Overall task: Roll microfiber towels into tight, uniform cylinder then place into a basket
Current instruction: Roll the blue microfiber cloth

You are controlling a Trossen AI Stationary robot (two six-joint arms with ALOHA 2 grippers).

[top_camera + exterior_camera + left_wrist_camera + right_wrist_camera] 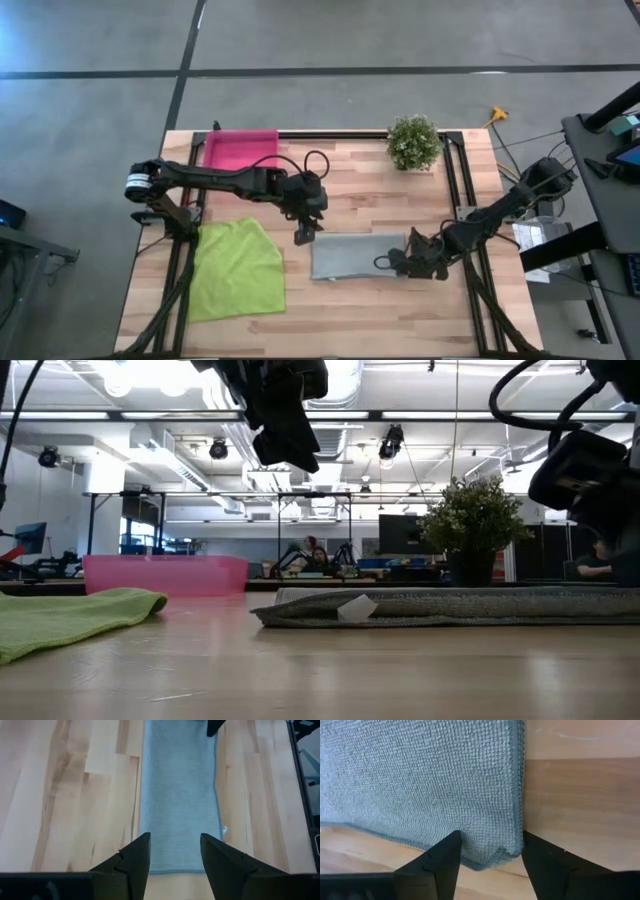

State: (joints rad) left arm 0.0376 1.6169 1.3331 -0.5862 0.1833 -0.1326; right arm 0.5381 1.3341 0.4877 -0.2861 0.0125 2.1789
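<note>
The grey microfiber towel [358,256] lies folded into a long strip flat on the table's middle, with a small white tag [355,607] at its near edge. My left gripper [175,855] hangs open above the strip's left end, clear of it. My right gripper [490,855] is open and slants down at the strip's right end, with a corner of the towel [492,854] between its fingers. The lime green towel [237,268] lies spread at the near left. The pink basket [240,150] stands at the far left. My right gripper's open fingers [437,862] stand on either side of the grey towel's right-end corner [500,851], coming from above at a slant. The corner lies on the table. Whether the fingers touch the cloth I cannot tell.
A small potted plant [413,142] stands at the far edge, right of centre. Black rails [450,190] run along the table's sides. Bare wood lies between the grey towel and the near edge.
</note>
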